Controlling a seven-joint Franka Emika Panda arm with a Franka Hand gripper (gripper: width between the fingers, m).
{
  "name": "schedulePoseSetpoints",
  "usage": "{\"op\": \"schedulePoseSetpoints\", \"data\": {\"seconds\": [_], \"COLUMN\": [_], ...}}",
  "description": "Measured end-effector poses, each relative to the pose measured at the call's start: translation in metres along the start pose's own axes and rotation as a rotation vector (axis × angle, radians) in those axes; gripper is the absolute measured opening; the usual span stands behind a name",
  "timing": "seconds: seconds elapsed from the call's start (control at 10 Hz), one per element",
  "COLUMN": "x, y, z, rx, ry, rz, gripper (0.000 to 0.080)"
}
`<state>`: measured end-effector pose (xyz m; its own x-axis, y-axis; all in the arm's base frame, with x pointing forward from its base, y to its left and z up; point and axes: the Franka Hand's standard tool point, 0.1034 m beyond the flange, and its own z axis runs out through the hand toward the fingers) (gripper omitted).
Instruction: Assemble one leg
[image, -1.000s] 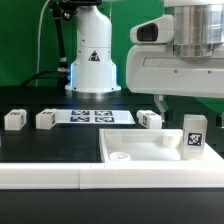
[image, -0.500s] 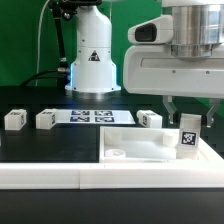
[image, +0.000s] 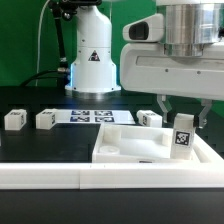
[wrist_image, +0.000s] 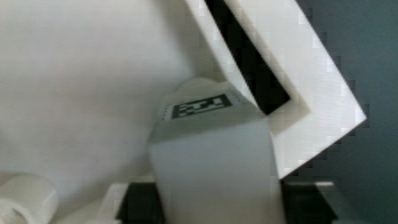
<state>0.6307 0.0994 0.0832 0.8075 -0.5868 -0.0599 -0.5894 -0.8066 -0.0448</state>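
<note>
you have the leg (image: 183, 136) pinched upright between the gripper (image: 184, 122) jaws, long axis vertical, standing directly under the wrist in the tray's (image: 120, 152) right-hand corner in the exterior view.

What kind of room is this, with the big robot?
Probably a robot lab. A robot arm's gripper holds a tagged leg in a white tray, and a marker board lies on the black table.

The black table (image: 40, 145) carries loose legs (image: 45, 120), marker board (image: 92, 116) (flat) and tray (image: 120, 140).
</note>
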Motion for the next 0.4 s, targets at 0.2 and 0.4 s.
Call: {"op": "schedulePoseSetpoints", "data": {"seconds": [0.2, 0.4], "x": [0.0002, 0.0003], "y": [0.0003, 0.0003], "z": [0.0, 0.0], "rx": [0.0, 0.0], "ry": [0.0, 0.0], "rz": [-0.003, -0.002], "gripper": [0.0306, 0.0306]}}
